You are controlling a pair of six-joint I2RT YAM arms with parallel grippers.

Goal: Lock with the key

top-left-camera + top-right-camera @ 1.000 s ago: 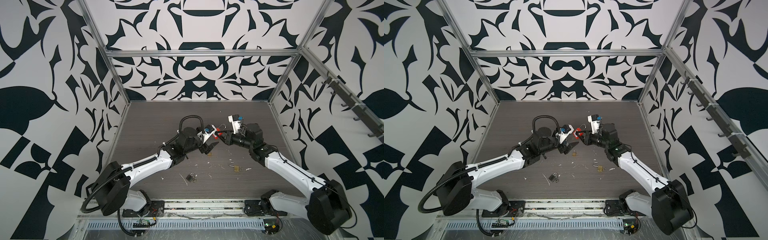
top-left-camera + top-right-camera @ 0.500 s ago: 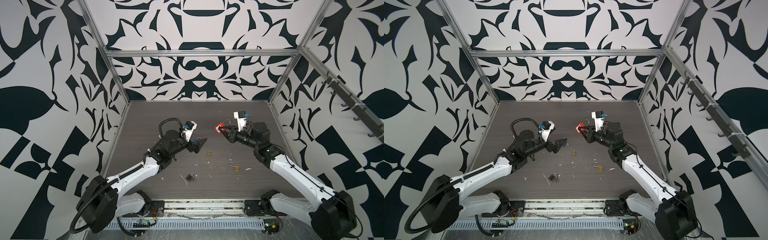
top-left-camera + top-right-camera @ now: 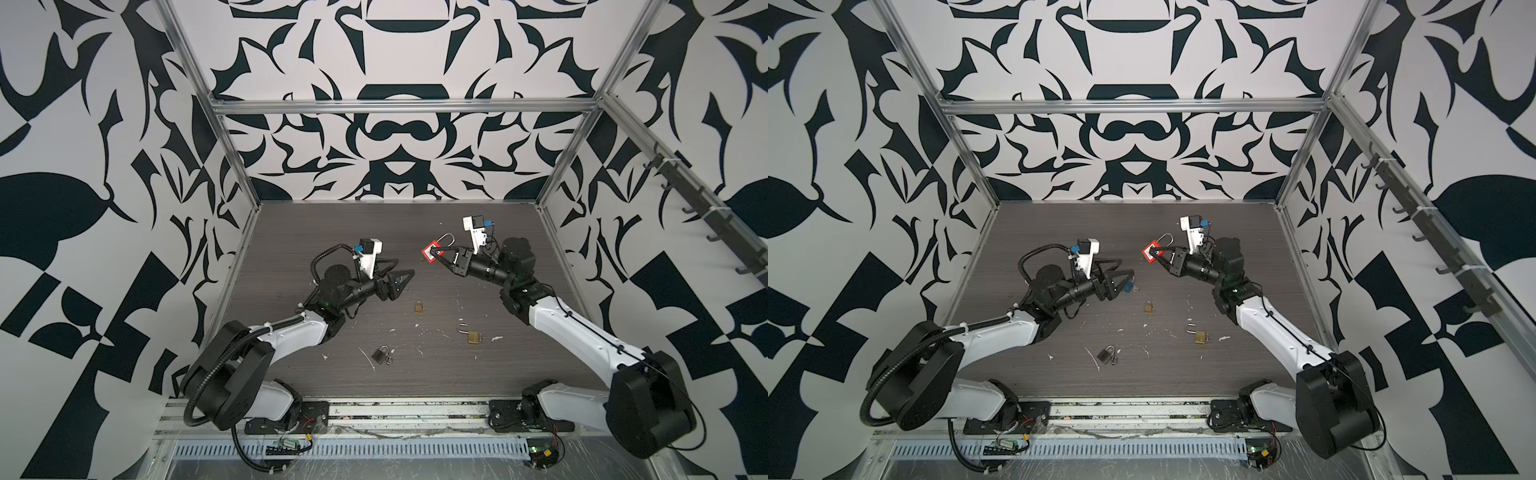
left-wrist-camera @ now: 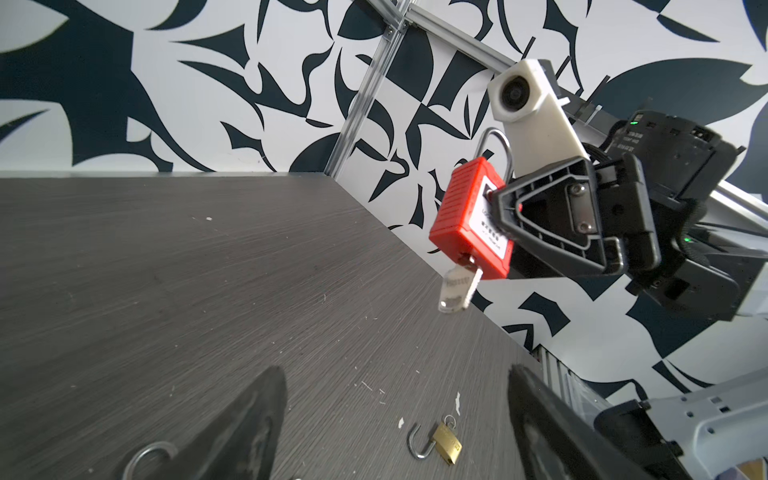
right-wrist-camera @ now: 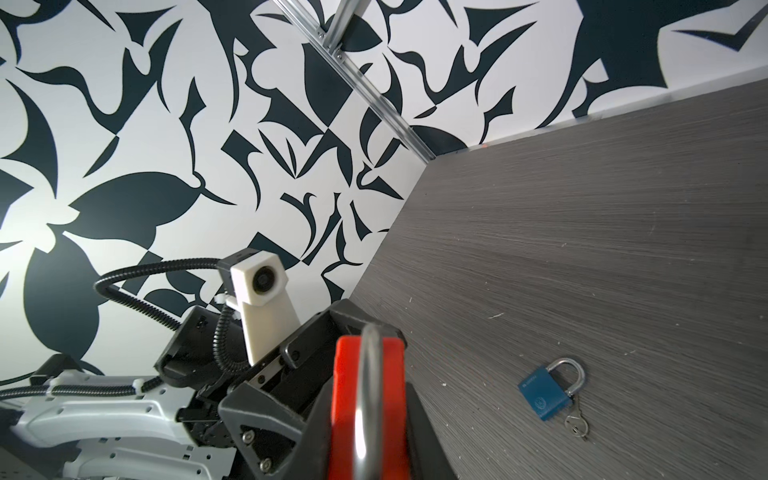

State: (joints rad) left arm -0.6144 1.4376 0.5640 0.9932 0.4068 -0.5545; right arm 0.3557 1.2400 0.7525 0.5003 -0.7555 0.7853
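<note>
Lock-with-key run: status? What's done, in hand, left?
Done: the key sits in the keyhole of the red padlock. In hand: the right gripper clamps the lock body in the air; the left gripper is open, empty, apart from the key. Left: I can't tell whether the shackle is latched or the key turned; if not, the left gripper probably needs to regrip the key and turn it.
</note>
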